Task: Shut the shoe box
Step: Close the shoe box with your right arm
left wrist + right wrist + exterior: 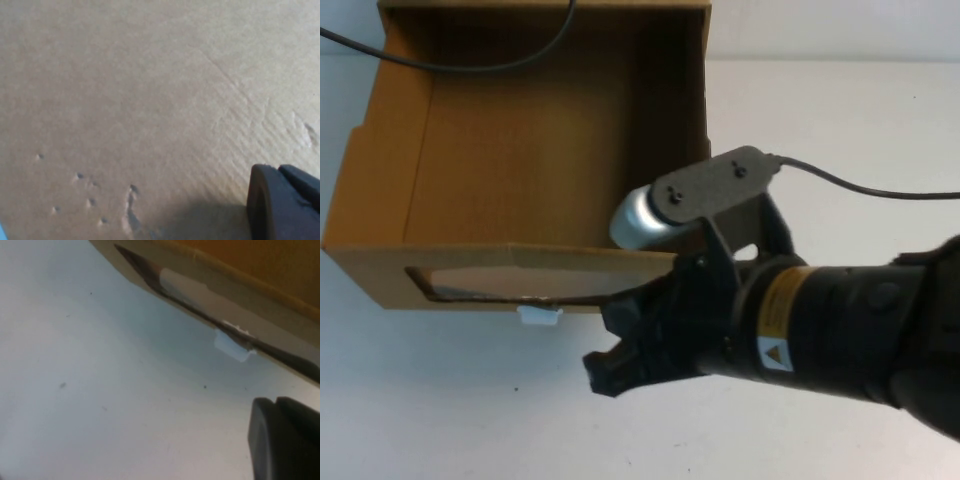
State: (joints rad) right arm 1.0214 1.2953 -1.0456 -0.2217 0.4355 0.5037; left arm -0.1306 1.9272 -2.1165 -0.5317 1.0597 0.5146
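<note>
The brown cardboard shoe box point(520, 160) is pulled open, and its empty drawer shows from above. Its front panel point(380, 268) faces me, with a clear window point(520, 285) and a small white pull tab point(539, 316) below the window. My right gripper point(605, 375) is open and empty. It hovers over the table just in front of the front panel, to the right of the tab. The right wrist view shows the tab point(231, 346) and my right gripper point(276, 404). My left gripper point(278, 170) is open, close against plain cardboard point(150, 100). It is out of the high view.
A black cable point(470, 62) lies across the back of the box. Another cable point(860, 185) runs right from the right arm's wrist camera point(642, 218), which overlaps the box's front right corner. White table point(440, 400) lies in front.
</note>
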